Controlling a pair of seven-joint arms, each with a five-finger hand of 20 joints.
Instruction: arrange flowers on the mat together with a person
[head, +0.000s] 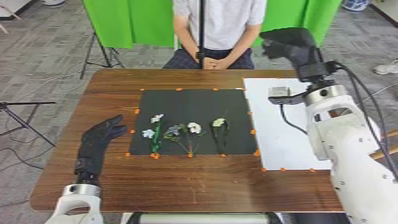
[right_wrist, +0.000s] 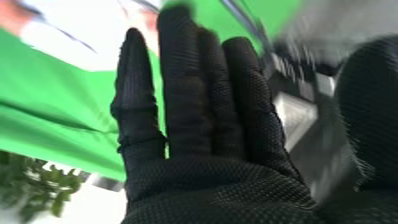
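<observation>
My right hand (head: 290, 44) is raised above the white sheet's far end, at the upper right of the head view, well away from the flowers. In the right wrist view that right hand (right_wrist: 213, 130) has its fingers straight and holds nothing. My left hand (head: 99, 134) lies open over the table's left side, beside the mat. On the black mat (head: 191, 102) lie a white flower with a green stem (head: 156, 134), a small pale and purple flower (head: 173, 130), a white flower (head: 195, 128) and another cream-white flower (head: 219, 123).
A white sheet (head: 280, 125) lies right of the mat. Orange markers edge the mat. Beyond the table's far edge a person sits with hands clasped (head: 216, 63). A green curtain (head: 142, 25) hangs behind.
</observation>
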